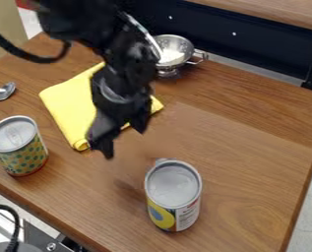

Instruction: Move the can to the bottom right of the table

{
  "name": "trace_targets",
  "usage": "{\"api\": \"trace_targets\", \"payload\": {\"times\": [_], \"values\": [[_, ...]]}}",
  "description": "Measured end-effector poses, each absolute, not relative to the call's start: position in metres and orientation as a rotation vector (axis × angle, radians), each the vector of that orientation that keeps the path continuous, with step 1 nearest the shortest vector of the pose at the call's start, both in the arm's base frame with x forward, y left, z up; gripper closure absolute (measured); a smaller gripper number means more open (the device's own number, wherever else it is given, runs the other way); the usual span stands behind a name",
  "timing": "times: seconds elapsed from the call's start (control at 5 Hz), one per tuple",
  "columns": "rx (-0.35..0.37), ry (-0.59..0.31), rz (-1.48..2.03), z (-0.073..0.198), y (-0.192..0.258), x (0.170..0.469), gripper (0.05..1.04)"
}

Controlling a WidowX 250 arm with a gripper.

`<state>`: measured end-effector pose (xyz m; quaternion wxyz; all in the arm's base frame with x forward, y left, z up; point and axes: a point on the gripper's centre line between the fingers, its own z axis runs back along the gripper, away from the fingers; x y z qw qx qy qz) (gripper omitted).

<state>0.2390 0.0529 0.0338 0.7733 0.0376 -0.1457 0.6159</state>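
Note:
The black gripper [123, 139] hangs over the middle of the table, above the front edge of the yellow cloth, with its two fingers apart and nothing between them. A can with a grey lid and a yellow, blue and white label [174, 196] stands upright at the lower centre of the wooden table [250, 147], below and to the right of the gripper. Another upright can, with a dotted green and yellow side [24, 155], is at the left near the table's front edge. The gripper touches neither can.
A folded yellow cloth [69, 106] lies under the arm. Behind it, a metal colander [173, 51] stands near the back edge, by a dark panel [250, 44]. At the far left is a spoon [4, 91]. The table's right edge slants down to the bottom.

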Motion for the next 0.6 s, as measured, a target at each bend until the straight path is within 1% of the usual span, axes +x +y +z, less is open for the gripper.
{"api": "trace_targets", "payload": {"times": [0.2, 0.4, 0.6], "values": [[0.12, -0.363, 1.222, 0.047, 0.075, 0.259, 0.085], [0.159, -0.384, 1.105, 0.05, 0.082, 0.272, 0.085], [0.156, -0.436, 0.89, 0.053, 0.079, 0.285, 0.085]]}}
